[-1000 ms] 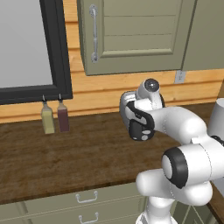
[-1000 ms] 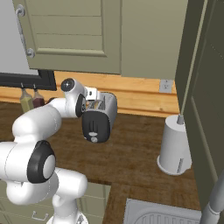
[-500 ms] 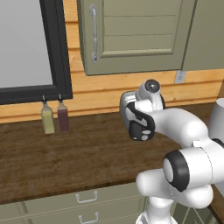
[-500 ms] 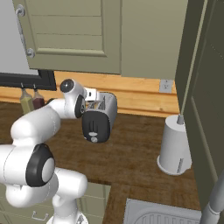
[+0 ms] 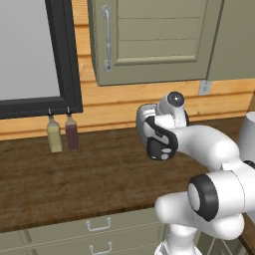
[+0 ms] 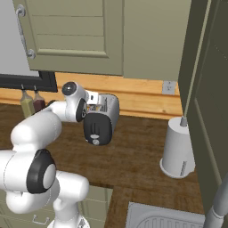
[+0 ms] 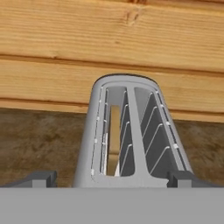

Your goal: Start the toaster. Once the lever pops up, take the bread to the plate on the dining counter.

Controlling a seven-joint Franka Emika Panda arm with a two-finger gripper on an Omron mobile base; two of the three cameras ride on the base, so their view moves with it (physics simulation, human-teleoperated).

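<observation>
Hand view is looking down into the toaster (image 7: 131, 135), and the pincer (image 7: 111, 179) is hovering just above it with its fingertips (image 7: 41, 178) standing wide, holding nothing. The bread (image 7: 114, 140) is sitting upright in the left slot. On the right base view, the toaster is standing on the dark wood counter (image 6: 133, 156), near the wooden wall, black end panel facing forward.

Left and right base views are taken from behind the arm, angled forward and down; the toaster (image 5: 149, 127) on the tabletop (image 6: 138, 151) is shared. Hand view is set close above the toaster's slots, facing the plank wall (image 7: 109, 39).
</observation>
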